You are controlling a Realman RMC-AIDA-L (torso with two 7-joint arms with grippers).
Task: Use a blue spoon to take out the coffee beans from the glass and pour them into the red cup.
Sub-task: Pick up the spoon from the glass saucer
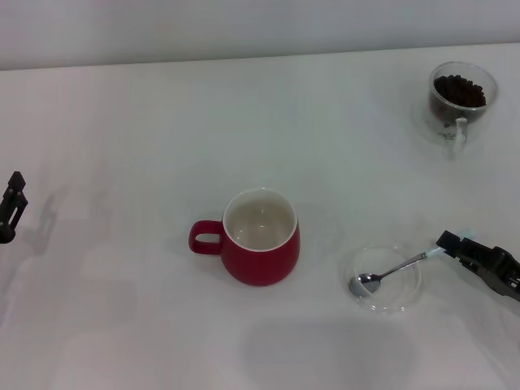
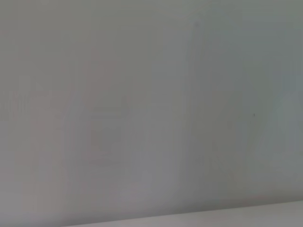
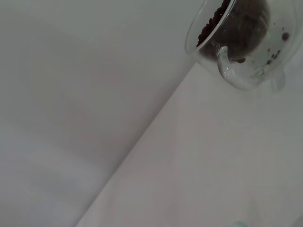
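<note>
The red cup [image 1: 262, 237] stands upright in the middle of the table, white inside, handle toward my left. The blue spoon [image 1: 395, 270] lies with its silver bowl in a shallow clear dish [image 1: 382, 279]. Its handle rises to my right gripper [image 1: 449, 243], which is at the handle end and covers the middle of the pale blue part. The glass [image 1: 461, 100] with coffee beans [image 1: 461, 90] stands at the far right. It also shows in the right wrist view [image 3: 244, 40], with the beans [image 3: 215, 19] inside. My left gripper [image 1: 12, 207] is parked at the far left edge.
The white table [image 1: 122, 146] spreads between the cup and the left arm. The far table edge meets a pale wall [image 1: 244, 24]. The left wrist view shows only a blank pale surface.
</note>
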